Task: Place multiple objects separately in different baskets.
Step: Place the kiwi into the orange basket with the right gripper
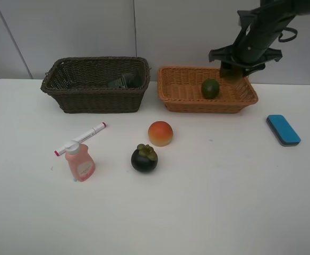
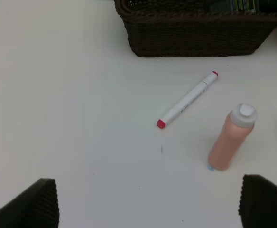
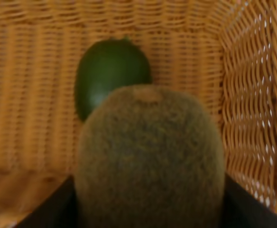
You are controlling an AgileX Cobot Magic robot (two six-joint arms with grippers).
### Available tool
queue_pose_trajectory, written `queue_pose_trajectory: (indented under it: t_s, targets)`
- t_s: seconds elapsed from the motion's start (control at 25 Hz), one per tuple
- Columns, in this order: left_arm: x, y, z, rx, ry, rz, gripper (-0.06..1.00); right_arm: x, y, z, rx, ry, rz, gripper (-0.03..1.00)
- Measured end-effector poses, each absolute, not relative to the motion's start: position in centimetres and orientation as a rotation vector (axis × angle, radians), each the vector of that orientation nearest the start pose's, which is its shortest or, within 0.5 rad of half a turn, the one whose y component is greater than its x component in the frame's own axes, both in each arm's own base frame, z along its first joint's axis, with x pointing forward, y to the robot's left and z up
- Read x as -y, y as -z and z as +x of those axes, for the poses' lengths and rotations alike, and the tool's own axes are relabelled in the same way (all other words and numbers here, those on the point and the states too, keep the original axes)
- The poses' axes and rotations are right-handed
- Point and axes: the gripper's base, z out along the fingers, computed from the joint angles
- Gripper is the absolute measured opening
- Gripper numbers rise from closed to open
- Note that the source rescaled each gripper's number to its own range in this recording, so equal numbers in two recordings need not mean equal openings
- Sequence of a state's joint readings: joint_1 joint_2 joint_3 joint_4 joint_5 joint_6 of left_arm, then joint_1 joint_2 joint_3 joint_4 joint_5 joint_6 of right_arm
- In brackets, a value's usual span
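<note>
My right gripper [image 1: 233, 71] hangs over the right end of the light orange-tan basket [image 1: 208, 105], shut on the brown kiwi [image 3: 150, 156]. The green fruit [image 1: 210, 88] lies in that basket, just left of the kiwi. On the table lie the orange peach [image 1: 160, 133], dark mangosteen [image 1: 144, 158], pink bottle [image 1: 79, 162], white-red marker [image 1: 80, 139] and blue block [image 1: 283, 129]. A dark grey bottle [image 1: 124, 81] lies in the dark brown basket [image 1: 96, 98]. My left gripper [image 2: 148, 204] is open above bare table, short of the marker [image 2: 188, 99] and pink bottle [image 2: 231, 140].
The two baskets stand side by side at the back of the white table, a narrow gap between them. A grey wall rises behind them. The blue block lies alone at the right. The left arm does not show in the high view.
</note>
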State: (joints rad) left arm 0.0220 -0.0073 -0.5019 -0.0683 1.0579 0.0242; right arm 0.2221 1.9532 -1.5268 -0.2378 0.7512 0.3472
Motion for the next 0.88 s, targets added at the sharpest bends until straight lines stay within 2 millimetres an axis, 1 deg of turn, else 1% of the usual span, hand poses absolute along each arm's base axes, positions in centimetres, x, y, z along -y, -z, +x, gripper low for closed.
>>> queue_pose_trajectory:
  t_s: [0.08,0.24,0.36,0.44,0.88]
  targets:
    - [0.6,-27.8,-0.6,-2.031,0.052,0.006,0.99,-7.7,-21.6,43.0,-2.624,0.078,-0.003,0.36]
    - [0.6,-27.8,-0.6,-2.031,0.052,0.006,0.99,-7.1,-18.9,44.4,-2.609,0.064,0.005,0.36]
    - [0.6,-27.8,-0.6,-2.031,0.052,0.006,0.99,-6.8,-17.4,45.0,-2.610,0.062,0.006,0.36]
    - [0.6,-27.8,-0.6,-2.031,0.052,0.006,0.99,-6.7,-16.7,45.2,-2.619,0.066,0.007,0.36]
    - [0.6,-27.8,-0.6,-2.031,0.052,0.006,0.99,-6.6,-16.8,45.3,-2.613,0.055,0.015,0.36]
